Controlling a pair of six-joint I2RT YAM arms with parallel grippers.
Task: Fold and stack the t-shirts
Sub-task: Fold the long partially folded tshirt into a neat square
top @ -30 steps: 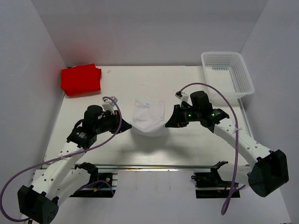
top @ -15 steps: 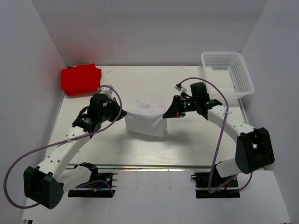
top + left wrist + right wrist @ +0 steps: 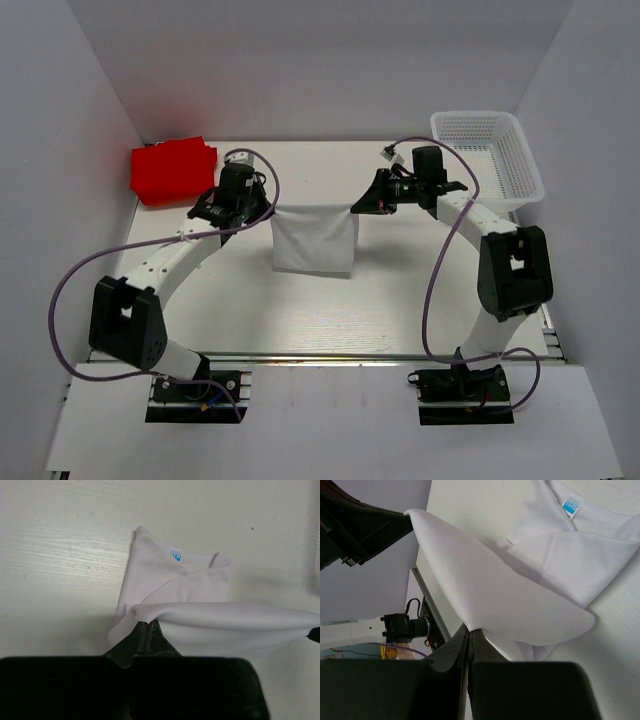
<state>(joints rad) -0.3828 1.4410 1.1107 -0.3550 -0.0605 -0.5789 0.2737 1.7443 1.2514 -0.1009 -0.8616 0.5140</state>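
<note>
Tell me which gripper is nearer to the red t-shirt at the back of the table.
Left. The left gripper pinches one corner of the white t-shirt, just right of the red t-shirt; the right gripper holds the other corner, farther right.

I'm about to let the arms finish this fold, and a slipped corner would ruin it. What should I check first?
1. The left gripper is shut on the white t-shirt's lifted edge: ok.
2. The right gripper is shut on the same edge: ok.
3. Edge stretched level between both grippers: ok.
4. Collar end lying on the table: ok.
5. The red t-shirt and basket lie apart from the fold: ok.
6. Hidden lower layers lined up: cannot tell.
</note>
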